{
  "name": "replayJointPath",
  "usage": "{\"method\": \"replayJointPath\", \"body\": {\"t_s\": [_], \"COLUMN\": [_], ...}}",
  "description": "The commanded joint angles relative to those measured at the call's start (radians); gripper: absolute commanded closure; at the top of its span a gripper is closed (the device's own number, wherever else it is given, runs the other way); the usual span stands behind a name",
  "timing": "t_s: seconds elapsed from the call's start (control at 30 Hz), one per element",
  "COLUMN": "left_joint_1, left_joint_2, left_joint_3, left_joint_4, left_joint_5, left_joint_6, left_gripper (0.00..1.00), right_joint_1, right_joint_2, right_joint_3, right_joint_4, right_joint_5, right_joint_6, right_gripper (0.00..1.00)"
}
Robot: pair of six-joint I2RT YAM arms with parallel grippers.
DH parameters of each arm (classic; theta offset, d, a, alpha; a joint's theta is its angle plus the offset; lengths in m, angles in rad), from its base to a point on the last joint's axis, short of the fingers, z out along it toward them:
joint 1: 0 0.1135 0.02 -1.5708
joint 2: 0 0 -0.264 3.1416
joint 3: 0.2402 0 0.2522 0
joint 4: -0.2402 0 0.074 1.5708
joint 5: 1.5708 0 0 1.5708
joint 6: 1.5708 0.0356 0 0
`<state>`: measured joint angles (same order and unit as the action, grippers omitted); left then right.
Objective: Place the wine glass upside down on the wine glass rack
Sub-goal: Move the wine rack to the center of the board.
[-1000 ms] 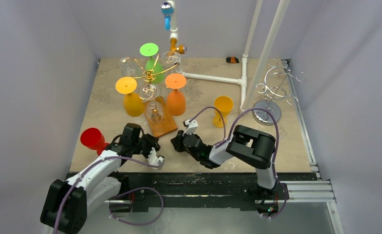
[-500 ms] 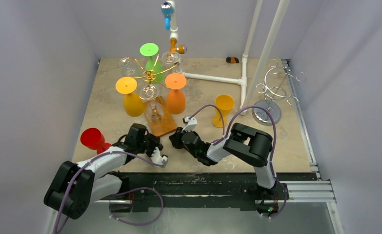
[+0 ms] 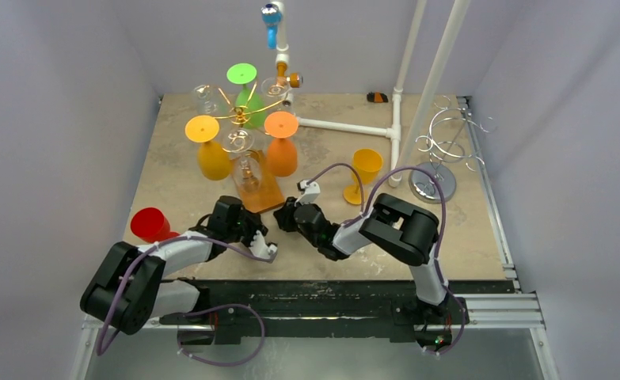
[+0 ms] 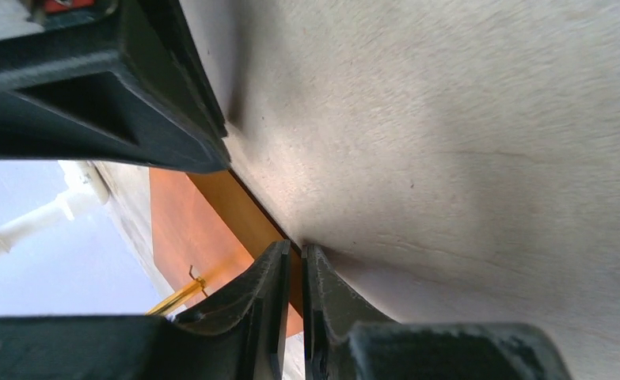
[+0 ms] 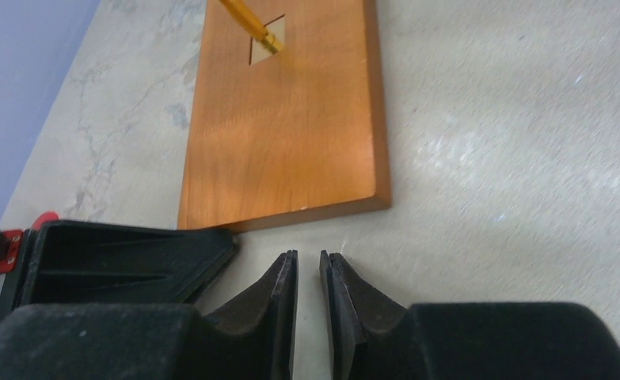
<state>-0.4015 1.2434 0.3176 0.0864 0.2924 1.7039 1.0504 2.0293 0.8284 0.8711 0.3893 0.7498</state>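
A red plastic wine glass (image 3: 150, 223) is being shown at the near left of the table, just beside the left arm; whether it is standing or lying cannot be told. The left gripper (image 4: 296, 252) is being held low, jaws almost pressed together on nothing, its tips at the near corner of the orange wooden base (image 3: 264, 195) of the gold wire rack (image 3: 241, 119), on which coloured and clear glasses are hanging foot-up. The right gripper (image 5: 308, 258) is being held likewise, jaws nearly closed and empty, just short of that base's near edge. A yellow plastic wine glass (image 3: 363, 168) is standing upright to its right, stem vertical, and is judged nearer the right arm, the red one nearer the left. Both glasses are being shown by the top view only; the narrow finger gaps are being shown by the wrist views.
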Motion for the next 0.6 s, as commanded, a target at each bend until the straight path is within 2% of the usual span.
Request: {"method": "replayJointPath", "body": {"t_s": [0.0,0.57], "left_joint_1": [0.031,0.054], "left_joint_2": [0.041,0.094], "left_joint_3": [0.033,0.086], "left_joint_4": [0.039,0.013], "left_joint_5": [-0.110,-0.179], "left_joint_6": [-0.031,-0.094], "left_gripper": [0.85,0.86], "right_joint_1": [-0.041,-0.066], "right_joint_2": [0.010,0.096], "right_joint_3": [0.051,0.236], "right_joint_4": [0.013,-0.075], "right_joint_5": [-0.026,-0.088], "right_joint_6": [-0.004,-0.067], "right_gripper": [0.73,0.69]}}
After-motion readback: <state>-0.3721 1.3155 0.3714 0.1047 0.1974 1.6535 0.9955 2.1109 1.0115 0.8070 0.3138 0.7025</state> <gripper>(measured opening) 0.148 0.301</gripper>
